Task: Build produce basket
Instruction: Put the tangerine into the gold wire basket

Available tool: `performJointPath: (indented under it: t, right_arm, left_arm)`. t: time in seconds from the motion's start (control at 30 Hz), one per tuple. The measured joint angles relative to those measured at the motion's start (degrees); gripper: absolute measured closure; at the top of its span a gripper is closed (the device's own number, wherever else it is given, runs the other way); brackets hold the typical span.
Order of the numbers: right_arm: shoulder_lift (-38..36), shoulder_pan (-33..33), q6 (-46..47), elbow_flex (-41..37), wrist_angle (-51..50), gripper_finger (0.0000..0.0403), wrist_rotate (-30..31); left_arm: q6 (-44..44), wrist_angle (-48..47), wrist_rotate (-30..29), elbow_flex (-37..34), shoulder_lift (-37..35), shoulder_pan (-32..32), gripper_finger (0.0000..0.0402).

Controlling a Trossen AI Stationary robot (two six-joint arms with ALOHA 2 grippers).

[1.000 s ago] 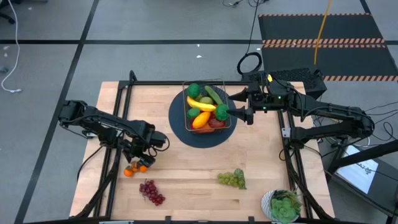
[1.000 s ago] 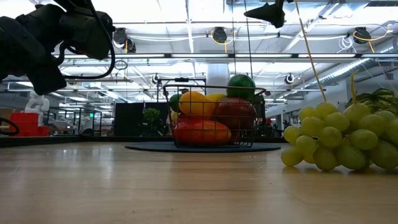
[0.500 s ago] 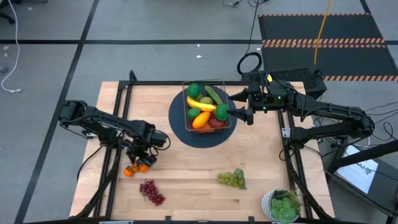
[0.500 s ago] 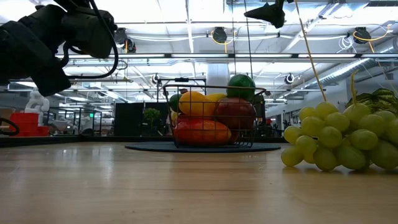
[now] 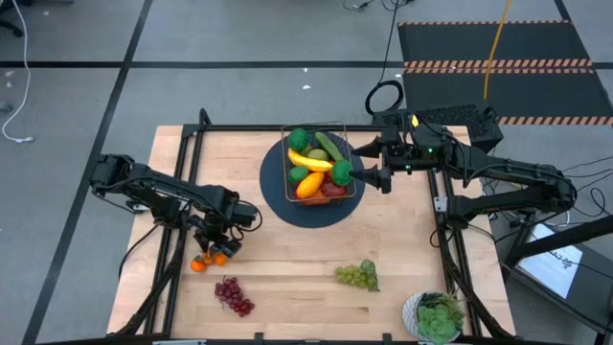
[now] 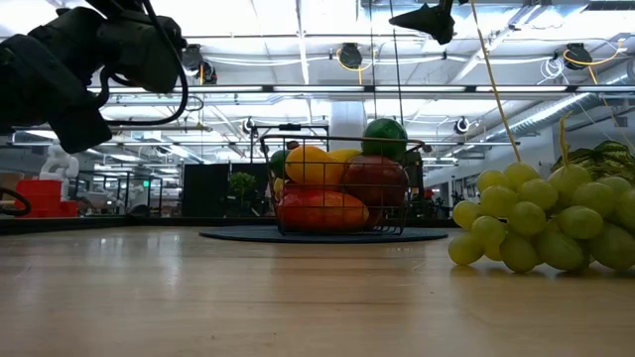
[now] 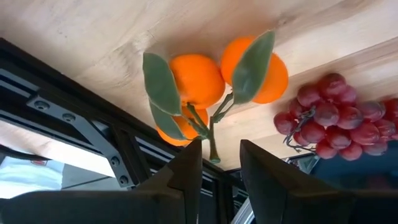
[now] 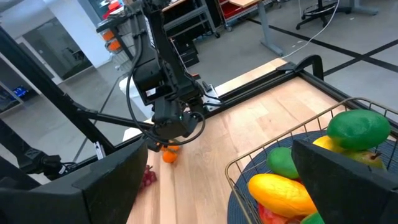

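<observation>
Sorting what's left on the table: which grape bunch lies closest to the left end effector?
The purple grapes, just below the oranges under the left end effector; the green grapes lie farther right.

A light wooden desk (image 5: 287, 259) with a black frame along its edges carries everything. A round dark-blue mat (image 5: 311, 206) lies near its far middle. Near the left edge lies a cluster of oranges (image 5: 208, 259), with red grapes (image 5: 233, 295) just beside them toward the front. Green grapes (image 5: 357, 276) lie right of centre, and a potted plant (image 5: 436, 318) stands at the front right corner.
</observation>
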Motion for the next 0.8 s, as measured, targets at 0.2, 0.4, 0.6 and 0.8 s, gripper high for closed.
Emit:
performJointPath:
  t: [0.2, 0.4, 0.6, 0.8]
  right_arm:
    - [0.0, 0.0, 0.0, 0.0, 0.0, 0.0012, -0.02]
    - [0.0, 0.0, 0.0, 0.0, 0.02, 0.0011, -0.02]
    - [0.0, 0.0, -0.04, 0.0, 0.02, 0.0011, -0.02]
    - [0.0, 0.0, -0.07, 0.0, 0.02, 0.0011, -0.02]
  left_arm:
    - [-1.24, -0.29, 0.0, -0.07, 0.0, -1.35, 0.0293]
    - [-1.68, 0.46, -1.45, -0.07, 0.0, -2.12, 0.0293]
    - [-1.28, 0.45, -2.69, -0.07, 0.0, -2.12, 0.0294]
    - [-1.03, 0.45, -2.36, -0.07, 0.0, -2.09, 0.0342]
